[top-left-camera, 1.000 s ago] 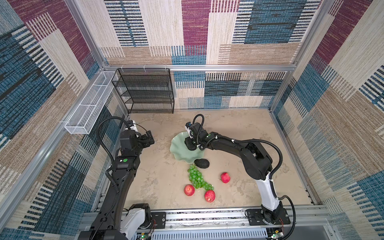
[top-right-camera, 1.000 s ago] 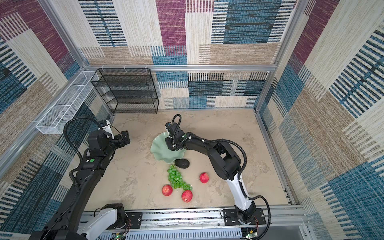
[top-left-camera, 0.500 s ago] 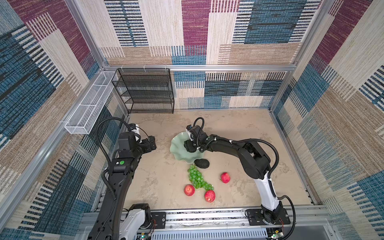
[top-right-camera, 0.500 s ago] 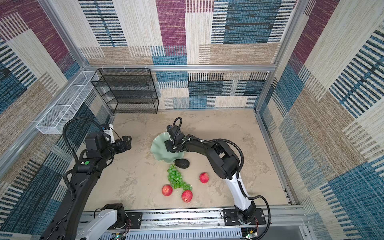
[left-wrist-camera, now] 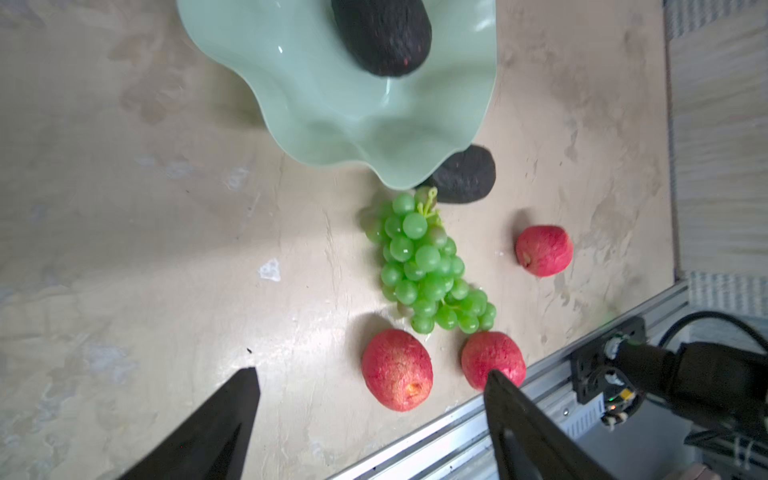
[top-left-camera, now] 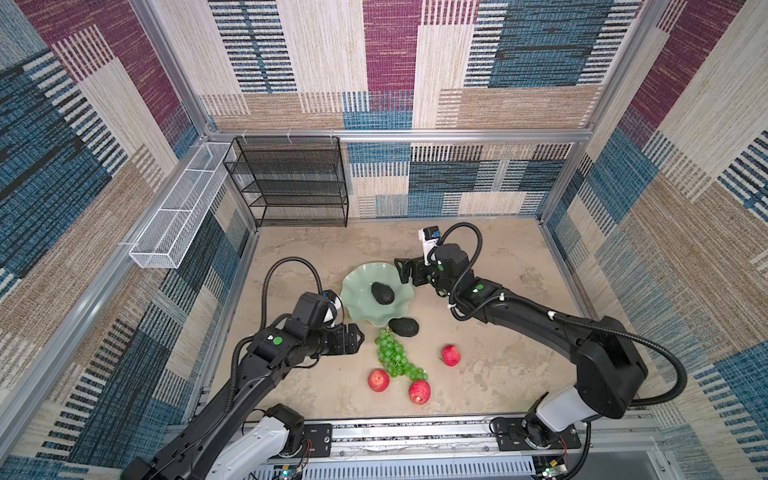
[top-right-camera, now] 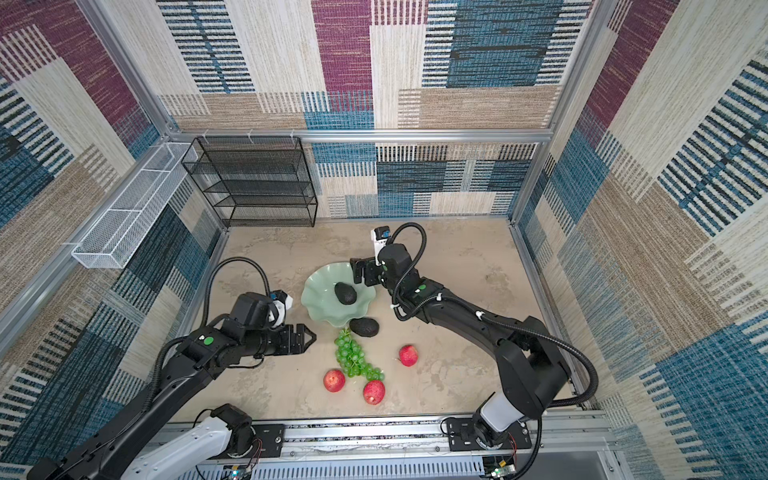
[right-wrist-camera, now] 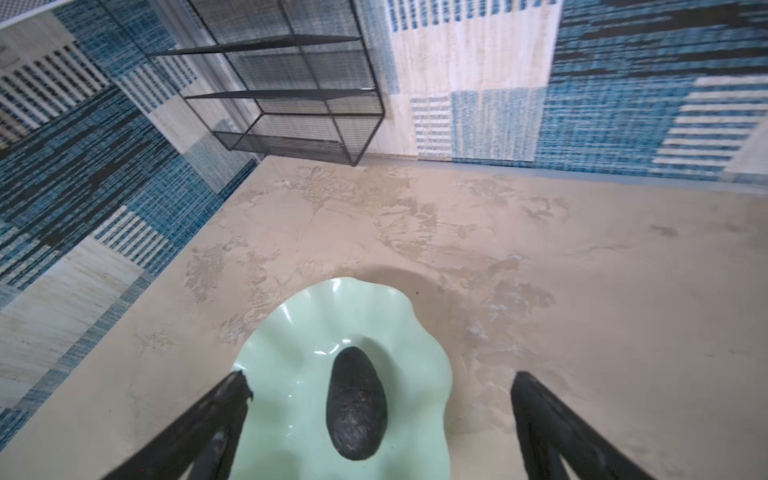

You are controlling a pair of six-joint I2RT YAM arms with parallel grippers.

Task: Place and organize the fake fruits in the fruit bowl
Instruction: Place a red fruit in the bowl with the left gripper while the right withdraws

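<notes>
The pale green fruit bowl (top-left-camera: pixel 353 293) (top-right-camera: pixel 316 293) stands mid-table with one dark avocado (top-left-camera: pixel 382 292) (right-wrist-camera: pixel 356 403) lying in it. A second avocado (top-left-camera: pixel 404 327) (left-wrist-camera: pixel 465 174) lies on the table against the bowl's near rim. The green grapes (top-left-camera: pixel 395 359) (left-wrist-camera: pixel 424 266) stretch out in front of it. Three red apples (top-left-camera: pixel 378 380) (top-left-camera: pixel 419 392) (top-left-camera: pixel 451 355) lie round the grapes. My left gripper (top-left-camera: pixel 358 338) (left-wrist-camera: pixel 372 374) is open and empty, left of the grapes. My right gripper (top-left-camera: pixel 405 272) (right-wrist-camera: pixel 381 378) is open and empty at the bowl's far right rim.
A black mesh shelf rack (top-left-camera: pixel 291 183) (right-wrist-camera: pixel 291 91) stands at the back left against the wall. A white wire basket (top-left-camera: pixel 178 212) hangs on the left wall. An aluminium rail (top-left-camera: pixel 415 432) runs along the table's front edge, just in front of the nearest apples.
My right gripper opened, left the avocado in the bowl and drew back to the right. My left gripper swung right and toward the front, ending beside the grapes.
</notes>
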